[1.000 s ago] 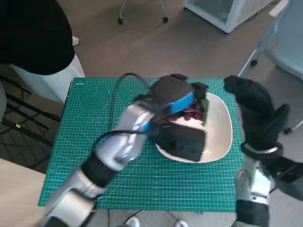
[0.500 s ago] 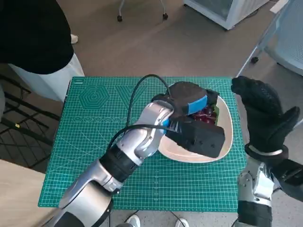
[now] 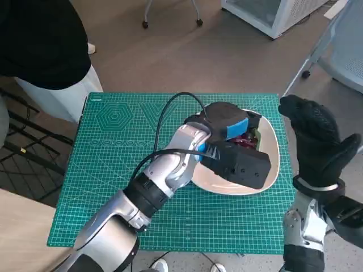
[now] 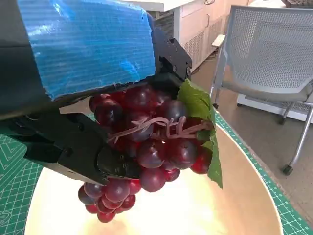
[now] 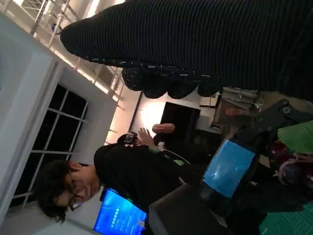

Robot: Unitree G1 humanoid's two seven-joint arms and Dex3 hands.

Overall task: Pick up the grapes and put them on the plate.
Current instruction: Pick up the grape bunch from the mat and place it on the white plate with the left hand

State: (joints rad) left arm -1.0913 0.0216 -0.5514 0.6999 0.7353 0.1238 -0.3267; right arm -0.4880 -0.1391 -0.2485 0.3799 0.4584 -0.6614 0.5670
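Over the white plate point(image 3: 271, 148) on the green cutting mat point(image 3: 113, 170), the left hand point(image 3: 227, 127) grasps the bunch of dark red grapes point(image 4: 146, 147), whose green leaf point(image 4: 201, 122) hangs beside it; the left wrist view shows the bunch held just above the plate's pale surface, clamped between the black fingers point(image 4: 73, 147). Beside the mat's right edge, the gloved right hand point(image 3: 315, 139) is raised upright with its fingers released and nothing in them. Across the table a person point(image 5: 122, 171) in black sits.
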